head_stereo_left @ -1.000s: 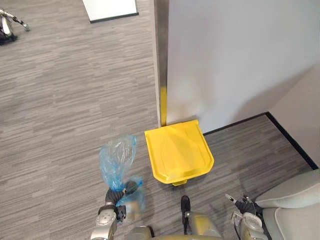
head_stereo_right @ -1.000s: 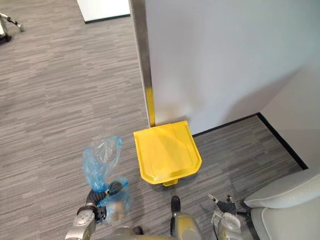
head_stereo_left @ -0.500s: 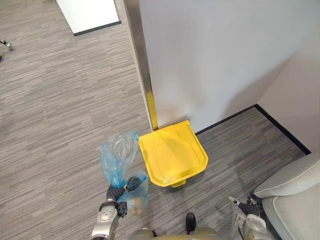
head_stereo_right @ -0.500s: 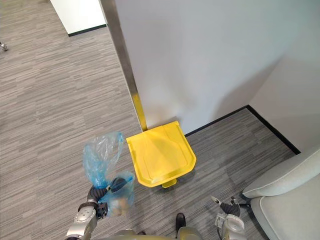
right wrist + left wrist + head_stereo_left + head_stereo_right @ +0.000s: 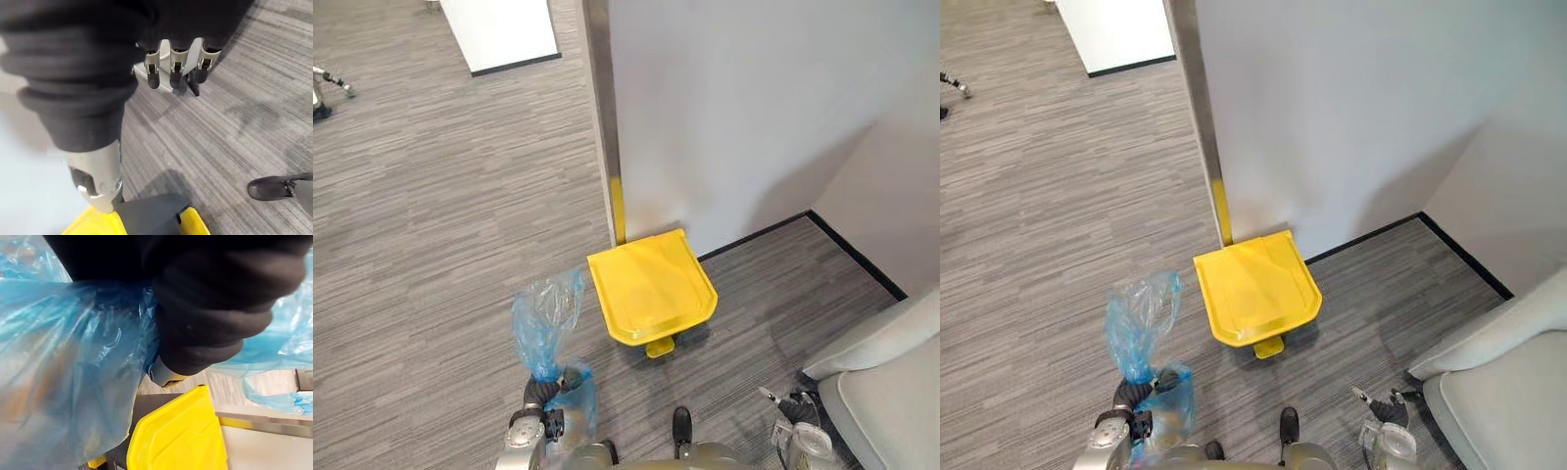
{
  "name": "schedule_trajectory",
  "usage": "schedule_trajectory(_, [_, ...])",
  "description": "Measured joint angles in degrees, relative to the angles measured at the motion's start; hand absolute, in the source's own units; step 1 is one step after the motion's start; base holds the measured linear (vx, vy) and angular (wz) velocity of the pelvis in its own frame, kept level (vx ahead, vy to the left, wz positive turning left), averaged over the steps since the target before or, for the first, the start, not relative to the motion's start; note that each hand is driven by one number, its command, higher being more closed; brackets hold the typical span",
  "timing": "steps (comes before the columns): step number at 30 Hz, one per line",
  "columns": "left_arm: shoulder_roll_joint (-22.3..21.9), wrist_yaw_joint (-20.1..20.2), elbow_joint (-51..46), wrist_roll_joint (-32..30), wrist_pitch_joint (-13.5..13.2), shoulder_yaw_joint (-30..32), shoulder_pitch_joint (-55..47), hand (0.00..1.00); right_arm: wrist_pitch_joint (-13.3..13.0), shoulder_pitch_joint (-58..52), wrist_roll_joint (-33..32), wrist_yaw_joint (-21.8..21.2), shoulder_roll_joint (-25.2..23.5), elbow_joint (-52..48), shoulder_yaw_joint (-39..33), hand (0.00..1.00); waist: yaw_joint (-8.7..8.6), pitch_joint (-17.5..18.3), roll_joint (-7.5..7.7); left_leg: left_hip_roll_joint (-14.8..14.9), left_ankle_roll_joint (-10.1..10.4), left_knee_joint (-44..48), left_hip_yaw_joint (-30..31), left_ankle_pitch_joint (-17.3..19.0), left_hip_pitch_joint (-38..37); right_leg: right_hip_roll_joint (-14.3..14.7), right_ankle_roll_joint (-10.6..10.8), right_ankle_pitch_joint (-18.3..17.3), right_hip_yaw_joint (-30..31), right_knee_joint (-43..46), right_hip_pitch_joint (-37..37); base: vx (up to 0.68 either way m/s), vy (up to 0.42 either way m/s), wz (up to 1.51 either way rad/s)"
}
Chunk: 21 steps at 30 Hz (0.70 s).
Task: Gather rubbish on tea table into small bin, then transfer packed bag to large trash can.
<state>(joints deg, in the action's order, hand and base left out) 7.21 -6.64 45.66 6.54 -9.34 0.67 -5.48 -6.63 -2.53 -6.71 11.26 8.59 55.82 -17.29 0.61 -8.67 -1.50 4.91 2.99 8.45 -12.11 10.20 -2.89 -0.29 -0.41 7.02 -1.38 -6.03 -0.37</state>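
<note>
While the yellow trash can (image 5: 651, 289) sits closed at frame centre, the packed blue bag (image 5: 546, 318) is lower left, its neck clenched in the left hand (image 5: 541, 392). The right hand (image 5: 178, 61) is lower right, fingers slack. This looks like the transfer step, so the can needs opening next.

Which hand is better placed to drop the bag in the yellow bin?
Left. The left hand grips the blue bag just beside the closed yellow bin; the right hand hangs empty near the chair.
</note>
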Motion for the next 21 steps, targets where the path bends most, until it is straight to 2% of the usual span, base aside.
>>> schedule_trajectory(6, [0.02,0.00,0.34,0.02,-0.02,-0.02,0.05,1.00,0.29,-0.49,1.07,0.17,-0.03,0.02,0.02,0.00,-0.28,0.13,-0.04,0.13,0.22,-0.30,0.04,-0.13,-0.24,0.32,-0.05,-0.03,0.25,0.02,-0.53,-0.01,0.004,-0.05])
schedule_trajectory(8, [0.01,-0.01,1.55,-0.01,-0.02,-0.02,0.09,1.00,0.36,-0.43,2.97,0.32,0.01,0.08,0.12,0.00,-0.14,0.18,-0.07,0.13,0.31,-0.40,0.06,-0.21,-0.61,0.44,0.47,1.22,0.62,0.06,-0.47,0.07,0.012,-0.04])
schedule_trajectory(21, [0.39,-0.12,3.57,-0.48,-0.08,0.15,1.84,1.00,0.47,0.89,7.29,0.31,0.37,1.33,2.59,0.00,0.18,0.52,0.35,-0.14,-0.38,-0.37,1.02,0.02,-2.66,0.51,0.85,1.05,0.78,0.27,1.26,0.04,0.025,-0.02])
